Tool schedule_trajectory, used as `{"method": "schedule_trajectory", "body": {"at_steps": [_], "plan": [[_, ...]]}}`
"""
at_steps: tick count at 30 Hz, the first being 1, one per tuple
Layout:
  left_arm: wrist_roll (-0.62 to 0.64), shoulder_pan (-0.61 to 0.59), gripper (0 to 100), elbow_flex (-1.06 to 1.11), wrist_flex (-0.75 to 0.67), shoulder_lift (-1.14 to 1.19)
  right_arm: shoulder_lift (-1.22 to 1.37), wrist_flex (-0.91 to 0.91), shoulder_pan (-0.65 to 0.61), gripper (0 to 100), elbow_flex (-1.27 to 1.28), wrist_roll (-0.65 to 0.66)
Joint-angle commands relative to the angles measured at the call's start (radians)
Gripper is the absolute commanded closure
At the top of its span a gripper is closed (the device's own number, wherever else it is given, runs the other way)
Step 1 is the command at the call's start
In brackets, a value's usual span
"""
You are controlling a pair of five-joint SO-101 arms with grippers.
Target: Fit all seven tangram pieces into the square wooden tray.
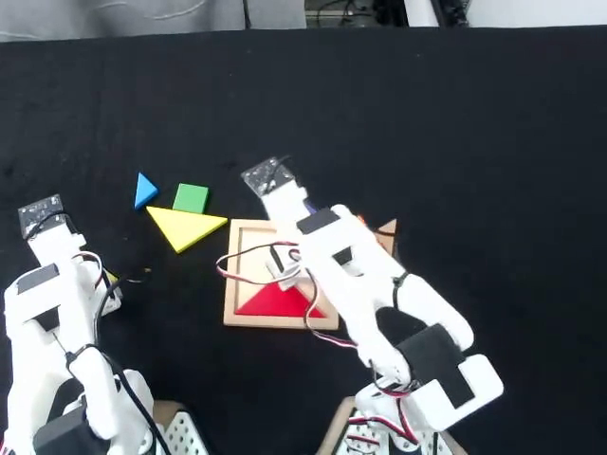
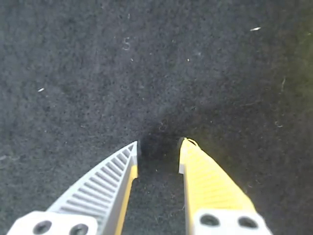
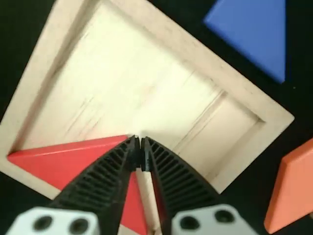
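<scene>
Right gripper, its black jaws drawn together with nothing between them, hangs low over the square wooden tray, tips just above the apex of the flat red triangle that lies along one side of the recess. The rest of the tray floor is bare wood. Just outside the rim lie a large blue triangle and an orange piece. Farther off on the black cloth sit a yellow triangle, a green square and a small blue triangle, close together. Left gripper, jaws apart, hovers over plain cloth, well away from them. The pieces look thin, rigid, light and smooth-painted, likely to skid if nudged. The best hold is probably across two opposite edges at a narrow part, fingers pressed down to the cloth.
</scene>
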Motion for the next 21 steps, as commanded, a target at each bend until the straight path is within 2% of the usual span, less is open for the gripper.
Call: {"method": "schedule_trajectory", "body": {"at_steps": [1, 8, 15, 18, 21], "plan": [[0.012, 0.012, 85, 0.002, -0.018, -0.023, 0.002, 0.014, -0.025, 98.8, -0.051, 0.009], [0.012, 0.012, 85, 0.002, -0.018, -0.023, -0.015, 0.021, -0.017, 98.8, -0.064, 0.009], [0.014, 0.005, 85, -0.002, -0.023, -0.021, -0.251, 0.071, 0.092, 98.8, -0.018, 0.006], [0.052, 0.008, 85, 0.016, -0.092, -0.021, -0.361, -0.031, 0.135, 98.7, 0.088, 0.009], [0.075, 0.013, 85, 0.021, -0.1, -0.021, -0.43, -0.227, 0.18, 98.7, 0.243, 0.009]]}}
